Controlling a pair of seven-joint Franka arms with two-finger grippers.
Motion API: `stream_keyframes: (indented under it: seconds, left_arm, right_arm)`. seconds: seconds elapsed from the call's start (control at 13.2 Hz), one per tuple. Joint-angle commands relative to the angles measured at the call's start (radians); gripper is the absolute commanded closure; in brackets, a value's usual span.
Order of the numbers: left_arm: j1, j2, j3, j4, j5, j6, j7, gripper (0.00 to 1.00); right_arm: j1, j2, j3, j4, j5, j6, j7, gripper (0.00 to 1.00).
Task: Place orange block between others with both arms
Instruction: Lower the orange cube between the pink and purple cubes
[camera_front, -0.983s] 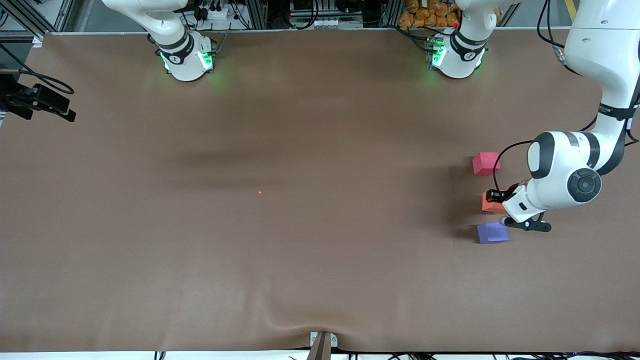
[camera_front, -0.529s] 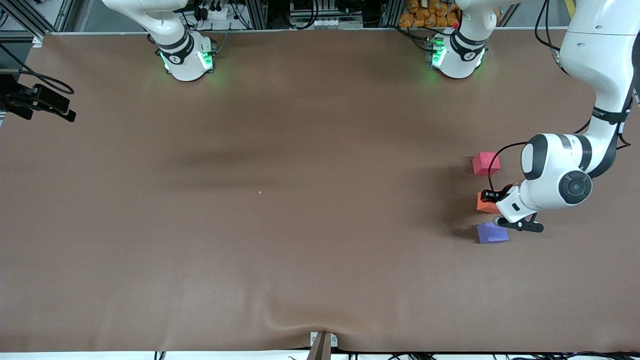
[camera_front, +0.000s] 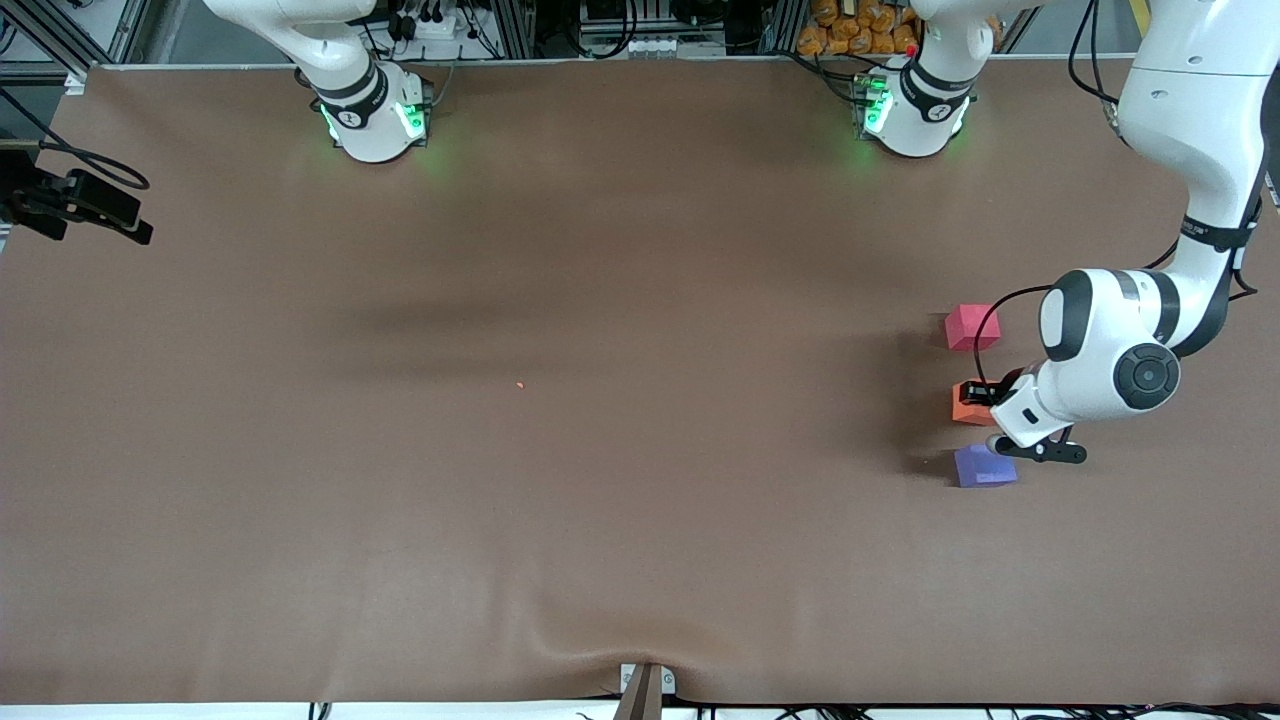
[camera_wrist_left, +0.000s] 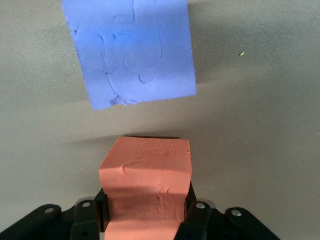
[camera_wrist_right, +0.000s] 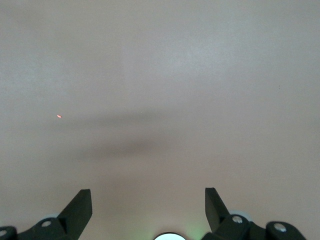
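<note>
We see the left gripper low over the brown counter at the left arm's end, its jaws closed on the orange block. In the left wrist view the orange block sits squeezed between the two black fingers, with its free end sticking out toward the purple cube. A thin shadow lies on the counter just past the orange block's free end, and we cannot tell whether the block's underside touches the counter or hangs a little above it.

From the front camera we find the three cubes in a rough line. The pinkish-red cube is farthest from that camera, the purple cube is nearest to it, and the orange block is between the two. The orange block is apart from both neighbours, with bare counter showing on each side. The left arm's white wrist covers part of the orange block in the front view.

The right gripper is at the left edge of the front view, where its black fingers show. In the right wrist view its jaws stand wide apart with nothing between them, high over bare counter where a tiny red speck lies. The right arm waits.
</note>
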Motion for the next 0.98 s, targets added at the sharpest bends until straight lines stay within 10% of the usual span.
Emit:
stream_keyframes:
  seconds: [0.0, 0.68, 0.83, 0.91]
  left_arm:
    - [-0.003, -0.001, 0.000, -0.008, 0.039, 0.018, -0.028, 1.00]
    - [-0.001, 0.017, 0.005, -0.004, 0.041, 0.026, -0.030, 0.97]
    - [-0.001, 0.019, 0.005, -0.001, 0.041, 0.026, -0.030, 0.58]
    - [0.002, 0.020, 0.003, 0.001, 0.041, 0.026, -0.030, 0.12]
  right_arm:
    - [0.007, -0.002, -0.007, -0.002, 0.010, 0.004, 0.000, 0.00]
    - [0.005, -0.002, -0.007, -0.002, 0.010, 0.006, 0.000, 0.00]
    - [0.004, -0.002, -0.007, -0.002, 0.010, 0.006, 0.000, 0.00]
    - [0.004, -0.001, -0.007, -0.002, 0.010, 0.006, 0.000, 0.00]
